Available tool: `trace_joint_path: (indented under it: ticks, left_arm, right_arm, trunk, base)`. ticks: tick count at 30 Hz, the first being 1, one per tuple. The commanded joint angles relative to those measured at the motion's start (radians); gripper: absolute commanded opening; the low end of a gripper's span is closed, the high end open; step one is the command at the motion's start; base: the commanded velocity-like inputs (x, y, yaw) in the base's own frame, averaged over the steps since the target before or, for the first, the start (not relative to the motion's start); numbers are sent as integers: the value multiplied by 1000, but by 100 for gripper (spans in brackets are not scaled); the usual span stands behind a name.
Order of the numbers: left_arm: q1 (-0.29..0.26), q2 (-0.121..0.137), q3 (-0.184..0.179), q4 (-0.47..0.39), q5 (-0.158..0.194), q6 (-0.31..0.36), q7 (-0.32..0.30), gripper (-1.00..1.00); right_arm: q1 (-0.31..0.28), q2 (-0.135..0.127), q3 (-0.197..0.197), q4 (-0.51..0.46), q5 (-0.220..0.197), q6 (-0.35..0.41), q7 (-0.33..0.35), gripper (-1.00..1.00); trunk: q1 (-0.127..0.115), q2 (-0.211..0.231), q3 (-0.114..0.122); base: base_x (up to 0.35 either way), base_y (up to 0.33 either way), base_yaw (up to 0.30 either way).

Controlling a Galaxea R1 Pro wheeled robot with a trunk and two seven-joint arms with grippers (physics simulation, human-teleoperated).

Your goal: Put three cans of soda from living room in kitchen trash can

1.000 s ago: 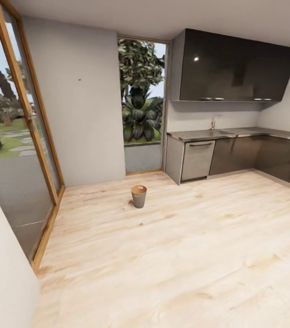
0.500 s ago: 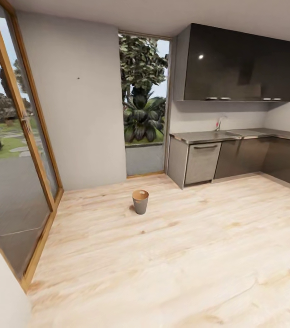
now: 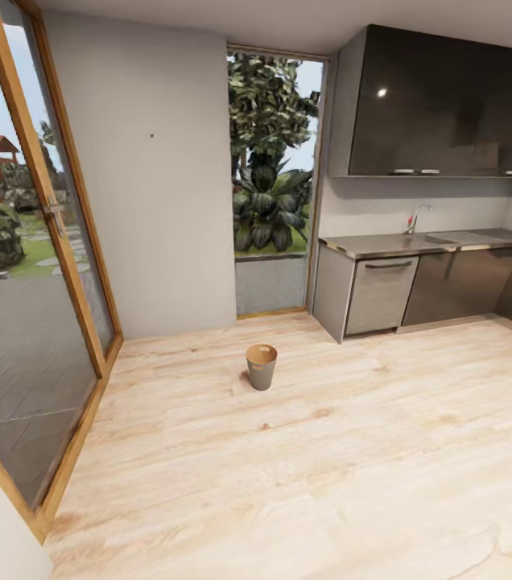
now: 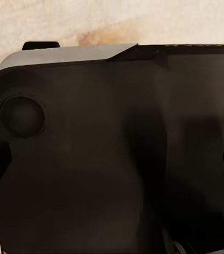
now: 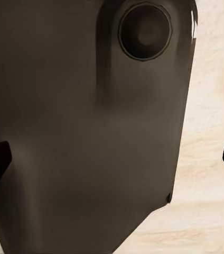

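we see the small round grey bin with coppery inner wall at twelve o'clock on the light wood plank floor; no readable writing; we cannot tell the jaws' state.

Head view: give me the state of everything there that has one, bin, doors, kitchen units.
Trash can: upright on the wood floor, open-topped, nothing visible inside from this angle.
Glass door: shut in its wooden frame.
Dishwasher: door shut.
Upper cabinets: shut.
Faucet: no water seen running.
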Motion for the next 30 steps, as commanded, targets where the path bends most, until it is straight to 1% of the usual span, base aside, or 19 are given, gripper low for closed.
trace_joint_path:
  ticks: [1, 30]
  left_arm:
    - [0, 0, 0, 0, 0, 0, 0, 100]
    - [0, 0, 0, -13, 0, 0, 0, 100]
  right_arm:
    - [0, 0, 0, 0, 0, 0, 0, 100]
    - [0, 1, 1, 0, 1, 0, 0, 100]
  trunk:
    - [0, 0, 0]
    - [0, 0, 0]
  base:
    - [343, 0, 47]
    - [343, 0, 4]
